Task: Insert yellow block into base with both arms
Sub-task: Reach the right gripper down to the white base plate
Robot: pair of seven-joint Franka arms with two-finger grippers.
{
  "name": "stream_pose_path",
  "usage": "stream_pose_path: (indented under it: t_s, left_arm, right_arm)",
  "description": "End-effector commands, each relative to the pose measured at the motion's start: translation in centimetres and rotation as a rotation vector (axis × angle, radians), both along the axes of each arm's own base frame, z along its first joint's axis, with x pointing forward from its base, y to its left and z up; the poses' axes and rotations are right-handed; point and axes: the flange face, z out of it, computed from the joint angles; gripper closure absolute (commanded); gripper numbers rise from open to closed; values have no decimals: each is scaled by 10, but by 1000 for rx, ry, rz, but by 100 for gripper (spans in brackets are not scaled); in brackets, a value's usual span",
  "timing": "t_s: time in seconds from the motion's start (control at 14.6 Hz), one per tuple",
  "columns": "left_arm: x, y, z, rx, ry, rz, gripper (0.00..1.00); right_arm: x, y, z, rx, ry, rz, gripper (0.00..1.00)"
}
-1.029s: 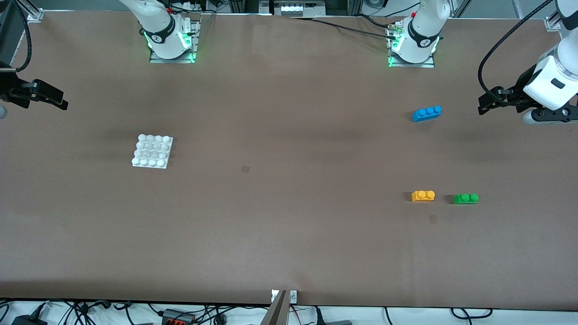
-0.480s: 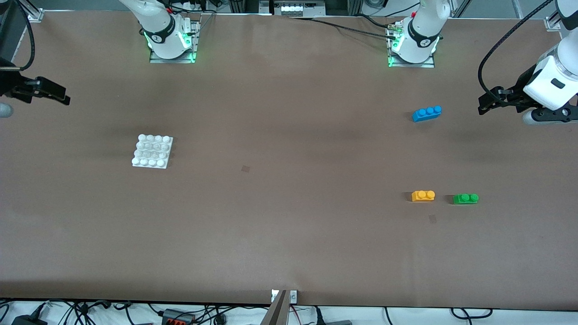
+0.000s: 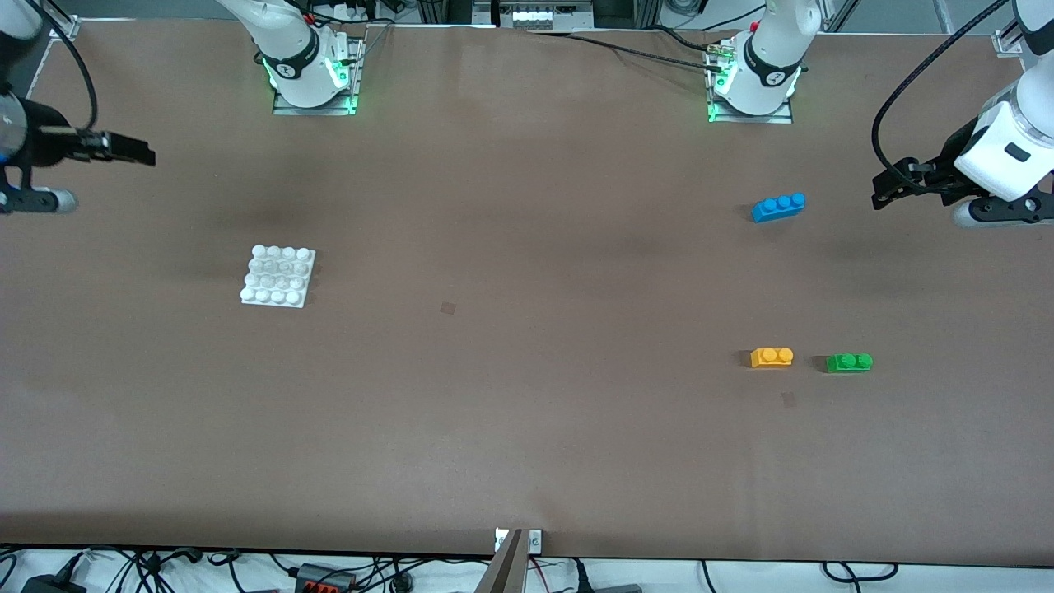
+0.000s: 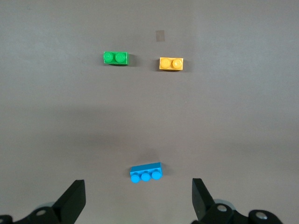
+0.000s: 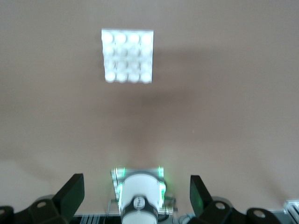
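A wide brown desk (image 3: 527, 428) fills the front view, its surface bare across the middle and along the edge nearest the front camera, leaving broad open room between the two clusters of pieces. The left arm (image 3: 1009, 152) hangs over the desk's edge at its own end, its tool (image 3: 893, 188) up in the air with fingers (image 4: 72, 200) spread wide apart and holding nothing; its wrist view looks down on all three bricks. The right arm (image 3: 25, 132) hovers at the opposite end, its tool (image 3: 132, 152) over the desk edge, fingers (image 5: 70, 191) likewise spread apart and empty. The base (image 3: 278, 276), a white studded square plate, lies flat toward the right arm's end, well clear of every edge. The blue brick (image 3: 778, 206) sits toward the left arm's end, near that arm's mount. The yellow block (image 3: 771, 357) rests studs-up on the desk toward the left arm's end, nearer the front camera than the blue brick, untouched and well apart from the base. The green brick (image 3: 849, 361) lies just beside it, closer to the left arm's end, a small gap between them. No readable writing shows on any piece.
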Motion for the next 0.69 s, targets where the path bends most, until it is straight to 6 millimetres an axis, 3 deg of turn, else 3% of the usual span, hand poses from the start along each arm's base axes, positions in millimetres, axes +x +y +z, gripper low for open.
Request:
stream_pose_path:
  t_s: [0.0,0.48,0.62]
  left_arm:
    - [4,2,5,-34,6,-9,0]
    - [4,2,5,-34,6,-9,0]
    - [4,2,5,-34,7,-9,0]
  right_arm:
    - [3,7,-66,-19,-57,-5,0]
    - [-11,5,-233,22,-229,-64,0]
    - [-11,-9,-282,69,-201,-167,0]
